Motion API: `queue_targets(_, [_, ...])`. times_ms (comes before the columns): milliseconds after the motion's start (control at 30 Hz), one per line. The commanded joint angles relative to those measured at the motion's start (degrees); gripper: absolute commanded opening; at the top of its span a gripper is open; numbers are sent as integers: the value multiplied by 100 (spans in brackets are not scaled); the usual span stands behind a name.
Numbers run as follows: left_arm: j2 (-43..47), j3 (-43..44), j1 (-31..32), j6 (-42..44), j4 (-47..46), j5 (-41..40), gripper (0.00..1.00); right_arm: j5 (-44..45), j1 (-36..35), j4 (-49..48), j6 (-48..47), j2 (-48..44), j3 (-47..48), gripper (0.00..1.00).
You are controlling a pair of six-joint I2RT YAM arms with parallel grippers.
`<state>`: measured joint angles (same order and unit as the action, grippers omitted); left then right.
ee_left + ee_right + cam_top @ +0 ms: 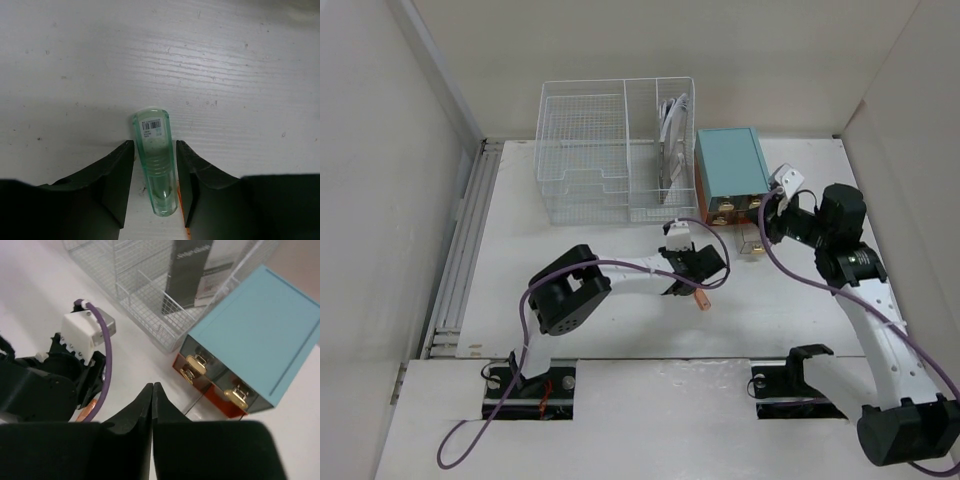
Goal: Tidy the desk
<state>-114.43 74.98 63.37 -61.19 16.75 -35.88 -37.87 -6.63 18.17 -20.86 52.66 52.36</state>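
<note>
Your left claw [155, 147] stands partly open astride a clear green tube [154, 131] lying on the bench [225, 70]. Your right claw [152, 388] is pinched shut, empty. Judging by this, the tube is not yet stowed.

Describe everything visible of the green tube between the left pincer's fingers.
The green tube is a small, see-through cylinder, pale green, plastic by its look. Its far end is rounded and carries a white barcode label; fine ribs ring its middle. It lies flat on the white desk, pointing away from the wrist camera. The black fingers of the left pincer stand on both sides of it; beside one finger a gap shows, contact with the other cannot be told.
</note>
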Motion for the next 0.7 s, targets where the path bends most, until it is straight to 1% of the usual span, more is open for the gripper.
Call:
queue_targets(0, [-79, 148, 26, -130, 320, -7, 34, 270, 110, -96, -119, -73, 46, 0])
queue_targets(33, [-79, 148, 26, -130, 320, -7, 32, 358, 110, 1, -120, 50, 177, 0])
queue_targets(133, [-132, 148, 26, -130, 320, 46, 18, 429, 250, 414, -321, 226, 414, 0])
queue_targets(167, [-132, 148, 26, -130, 320, 46, 13, 377, 250, 563, -435, 375, 485, 0])
queue_targets(200, [-62, 88, 26, -130, 320, 46, 2, 324, 250, 834, -532, 446, 538, 0])
queue_targets(233, [78, 87, 26, -191, 389, -24, 0, 324, 250, 967, -629, 507, 539, 0])
queue_targets(300, [315, -96, 26, -244, 460, -104, 0, 254, 250, 1196, -1015, 613, 591, 0])
queue_targets(333, [473, -176, 26, -244, 460, -164, 0, 254, 250, 1406, -1121, 613, 591, 2])
queue_targets(367, [849, -272, 26, -244, 460, -165, 0, 254, 250, 1582, -1531, 613, 591, 22])
queue_targets(400, [1070, -369, 26, -244, 460, -217, 0, 306, 163, 1741, -1718, 683, 591, 37])
queue_targets(433, [1307, -596, 26, -305, 460, -218, 0, 306, 58, 2029, -1902, 745, 591, 45])
queue_targets(467, [1823, -729, 26, -306, 513, -218, 0, 306, 5, 2197, -2122, 797, 591, 55])
queue_targets(500, [2098, -870, 87, -306, 513, -348, 0, 306, -57, 2304, -2420, 911, 591, 59])
queue_targets(533, [2370, -1132, 87, -428, 574, -350, 0, 480, -231, 2496, -2518, 991, 591, 59])
queue_targets(567, [2912, -1265, 157, -429, 575, -428, 0, 578, -346, 2568, -2580, 1070, 591, 61])
queue_targets(633, [3434, -1520, 254, -525, 732, -507, 0, 884, -618, 2621, -2581, 1306, 530, 61])
queue_targets(667, [3671, -1756, 315, -578, 794, -560, 0, 947, -863, 2621, -2581, 1369, 530, 60])
